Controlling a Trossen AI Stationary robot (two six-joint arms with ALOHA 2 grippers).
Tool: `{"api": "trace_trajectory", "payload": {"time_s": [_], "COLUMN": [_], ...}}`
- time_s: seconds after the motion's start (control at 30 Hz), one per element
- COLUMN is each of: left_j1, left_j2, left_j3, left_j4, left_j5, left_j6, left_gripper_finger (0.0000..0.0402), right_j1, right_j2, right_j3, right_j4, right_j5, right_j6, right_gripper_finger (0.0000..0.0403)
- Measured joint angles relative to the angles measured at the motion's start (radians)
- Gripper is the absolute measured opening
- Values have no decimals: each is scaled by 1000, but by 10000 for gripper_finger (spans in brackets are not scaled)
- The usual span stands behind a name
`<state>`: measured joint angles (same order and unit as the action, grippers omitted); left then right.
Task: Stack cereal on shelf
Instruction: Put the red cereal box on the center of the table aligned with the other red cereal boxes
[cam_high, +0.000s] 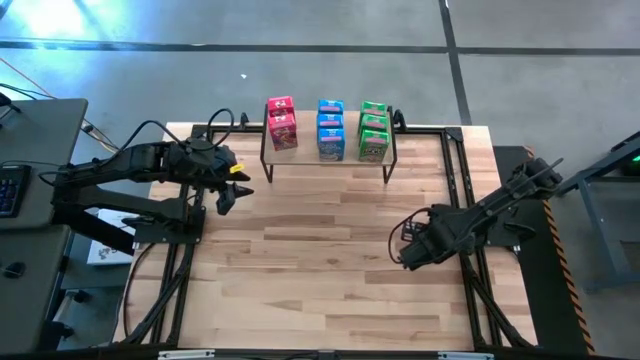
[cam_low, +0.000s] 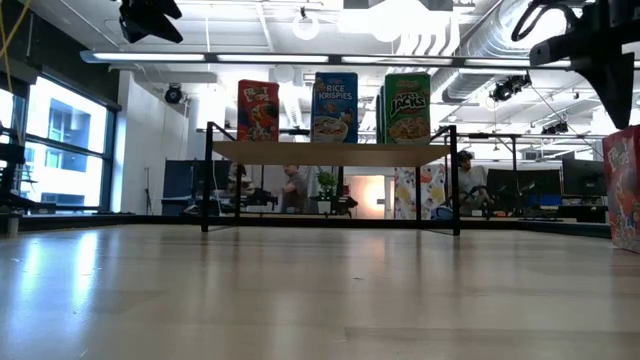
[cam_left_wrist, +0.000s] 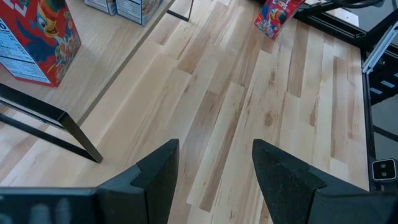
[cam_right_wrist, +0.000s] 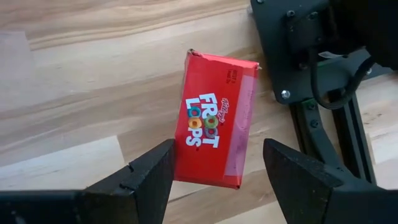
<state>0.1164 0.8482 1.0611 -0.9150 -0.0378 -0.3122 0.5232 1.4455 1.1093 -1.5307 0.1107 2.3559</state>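
My right tool (cam_right_wrist: 214, 171) hangs with its jaws apart and empty, just above a red cardboard Froot Loops box (cam_right_wrist: 214, 118) standing on the pale wooden slatted worktop (cam_high: 330, 260) near its right edge. My left tool (cam_left_wrist: 214, 165), also parted and empty, hovers by the left end of the small light-wood shelf on black legs (cam_high: 330, 160), which carries red, blue and green cereal boxes (cam_high: 327, 128).

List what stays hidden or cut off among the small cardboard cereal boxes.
- High view: the right gripper hides the red Froot Loops cardboard box.
- Low view: the right edge cuts that box; front boxes hide those behind on the light-wood shelf.
- Left wrist view: the top edge cuts the blue boxes.
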Motion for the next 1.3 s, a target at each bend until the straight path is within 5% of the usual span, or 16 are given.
{"api": "trace_trajectory", "payload": {"time_s": [1.3], "left_j1": [0], "left_j2": [0], "left_j3": [0], "left_j4": [0], "left_j5": [-1], "left_j6": [11], "left_gripper_finger": [196], "right_j1": [0], "right_j2": [-14], "right_j3": [0], "right_j4": [14], "right_j5": [35], "right_j6": [-5], "right_gripper_finger": [236]}}
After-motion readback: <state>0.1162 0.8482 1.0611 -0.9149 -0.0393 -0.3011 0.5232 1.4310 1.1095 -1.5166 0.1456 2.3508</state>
